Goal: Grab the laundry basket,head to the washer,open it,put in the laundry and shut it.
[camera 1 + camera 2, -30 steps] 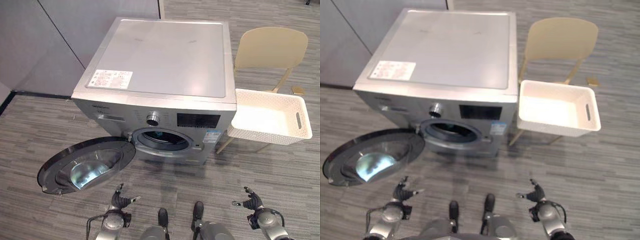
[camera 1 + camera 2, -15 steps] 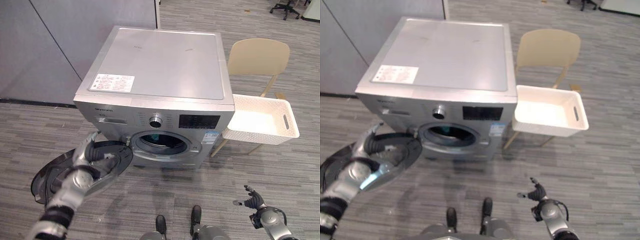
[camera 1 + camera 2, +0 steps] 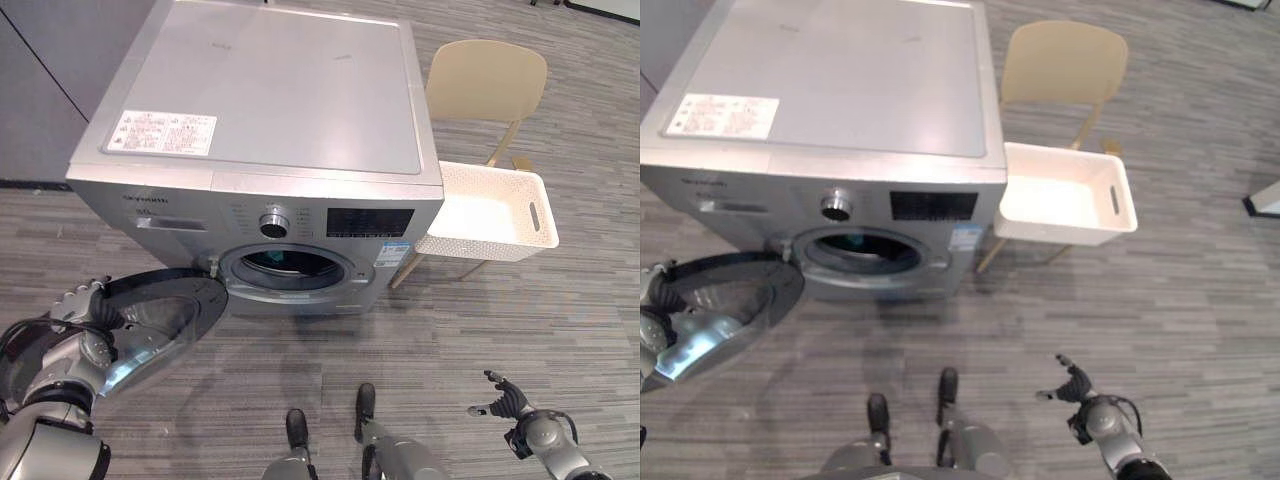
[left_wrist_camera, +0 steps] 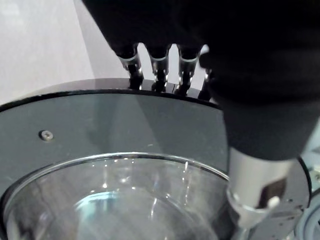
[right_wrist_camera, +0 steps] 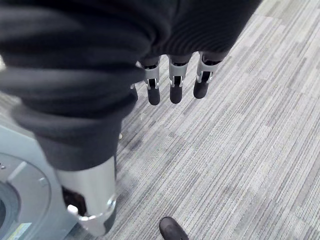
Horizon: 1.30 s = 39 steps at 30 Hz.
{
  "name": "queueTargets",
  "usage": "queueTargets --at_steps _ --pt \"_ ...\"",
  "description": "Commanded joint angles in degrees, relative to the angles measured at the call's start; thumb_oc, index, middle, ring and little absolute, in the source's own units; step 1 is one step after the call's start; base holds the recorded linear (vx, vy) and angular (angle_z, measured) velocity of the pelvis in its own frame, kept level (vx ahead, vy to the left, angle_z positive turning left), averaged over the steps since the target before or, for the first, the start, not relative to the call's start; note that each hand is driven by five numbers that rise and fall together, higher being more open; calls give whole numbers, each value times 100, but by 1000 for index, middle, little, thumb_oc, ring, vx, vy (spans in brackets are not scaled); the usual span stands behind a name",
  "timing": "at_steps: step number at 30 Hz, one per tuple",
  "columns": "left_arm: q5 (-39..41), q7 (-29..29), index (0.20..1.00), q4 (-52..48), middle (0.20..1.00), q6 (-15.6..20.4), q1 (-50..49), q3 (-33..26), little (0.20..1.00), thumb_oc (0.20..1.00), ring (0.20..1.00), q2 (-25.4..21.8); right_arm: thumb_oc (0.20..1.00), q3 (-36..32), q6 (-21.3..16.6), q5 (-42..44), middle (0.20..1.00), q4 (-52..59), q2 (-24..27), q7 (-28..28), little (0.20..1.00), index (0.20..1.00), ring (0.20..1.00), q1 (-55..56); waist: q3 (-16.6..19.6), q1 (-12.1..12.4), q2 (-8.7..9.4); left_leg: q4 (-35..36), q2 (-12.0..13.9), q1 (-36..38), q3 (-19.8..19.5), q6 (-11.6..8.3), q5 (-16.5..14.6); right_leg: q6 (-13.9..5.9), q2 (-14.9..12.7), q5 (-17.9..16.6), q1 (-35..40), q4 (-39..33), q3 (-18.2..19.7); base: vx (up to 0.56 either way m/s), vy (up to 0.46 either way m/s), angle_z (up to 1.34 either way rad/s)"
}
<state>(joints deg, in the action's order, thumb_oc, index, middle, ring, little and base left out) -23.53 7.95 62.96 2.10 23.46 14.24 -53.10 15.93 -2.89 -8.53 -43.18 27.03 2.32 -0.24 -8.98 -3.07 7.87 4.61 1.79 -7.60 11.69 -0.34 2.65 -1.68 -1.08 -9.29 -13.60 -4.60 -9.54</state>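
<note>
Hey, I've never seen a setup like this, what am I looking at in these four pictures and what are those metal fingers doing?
This is a two-legged humanoid robot doing laundry. Two pictures come from cameras in its head, looking down; the other two come from cameras on its wrists, looking along each hand.

In front of it stands a silver washing machine with its round glass door swung open. Beside the machine, a white laundry basket rests on a beige chair; it looks empty.

The left hand is at the door's edge, and its wrist camera shows fingers reaching over the rim, though I cannot tell whether they grip it. The right hand hangs low over the grey striped floor, fingers relaxed, holding nothing.
</note>
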Motion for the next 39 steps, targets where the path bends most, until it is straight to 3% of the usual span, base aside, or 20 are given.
queueTargets --at_steps 1,4,7,10,15,24,28,31,35,39 --pt "-165 -52 1000 256 1000 -132 8 -167 1000 1000 1000 -159 1000 -36 -107 -3 1000 161 124 33 1000 1000 1000 -129 -285 25 -25 -196 19 -395 -349 -48 -102 -731 -205 836 235 497 -12 -1 5 6" --pt "210 8 1000 60 1000 -88 -446 -517 1000 1000 1000 279 1000 2 -100 -48 1000 124 36 56 1000 1000 1000 -150 -304 98 -22 -140 -2 -347 -351 -66 -92 -728 -225 850 280 456 -55 13 12 7" --pt "1303 58 1000 -629 1000 84 -1277 -995 1000 1000 1000 1278 1000 -78 -41 -99 1000 115 -76 89 1000 1000 1000 -165 -323 214 -106 -69 -52 -215 -359 -74 -101 -689 -258 917 380 454 -87 22 27 10" --pt "2012 -29 1000 -1945 1000 231 -2176 -1002 1000 1000 1000 2287 1000 -256 6 -186 1000 188 -185 126 1000 1000 1000 -114 -313 302 -233 -57 -110 -66 -370 -57 -132 -652 -291 989 554 443 -153 41 12 9" --pt "2397 -571 1000 -3102 1000 236 -2817 -515 1000 1000 1000 3140 1000 -368 44 -355 1000 262 -340 122 1000 1000 1000 -116 -192 341 -379 -59 -119 192 -372 -71 -146 -600 -269 1076 872 365 -248 40 -60 19" --pt "2104 -383 1000 -3588 1000 279 -1955 310 1000 1000 1000 3407 1000 -151 2 -450 1000 513 -310 252 1000 1000 1000 -157 -190 131 -453 -98 104 353 -97 -178 -120 -512 -116 1168 982 252 -86 -57 -114 -7" --pt "2272 20 1000 -3339 1000 279 -862 700 1000 1000 1000 3776 1000 -67 1 -435 1000 594 -152 291 1000 1000 1000 58 -156 -275 -508 -248 308 371 281 -255 -144 -453 -6 1183 922 220 194 -44 -74 -57" --pt "2299 102 1000 -3115 1000 271 -564 761 1000 1000 1000 3848 1000 -86 0 -431 1000 584 -85 272 1000 1000 1000 147 -100 -388 -553 -252 337 369 369 -268 -124 -454 18 1152 898 169 242 3 -21 -84" --pt "1784 510 1000 -2071 1000 97 312 844 1000 1000 1000 3615 1000 -199 -29 -330 1000 529 115 309 1000 1000 1000 355 -30 -672 -721 -82 374 481 520 -320 -23 -492 47 1142 920 152 229 26 -2 -25" --pt "1671 519 1000 -2170 1000 126 85 701 1000 1000 1000 3414 1000 -360 -48 -266 1000 496 159 353 1000 1000 1000 426 11 -654 -809 -18 349 492 491 -350 50 -487 13 1145 963 155 128 16 -12 -10"
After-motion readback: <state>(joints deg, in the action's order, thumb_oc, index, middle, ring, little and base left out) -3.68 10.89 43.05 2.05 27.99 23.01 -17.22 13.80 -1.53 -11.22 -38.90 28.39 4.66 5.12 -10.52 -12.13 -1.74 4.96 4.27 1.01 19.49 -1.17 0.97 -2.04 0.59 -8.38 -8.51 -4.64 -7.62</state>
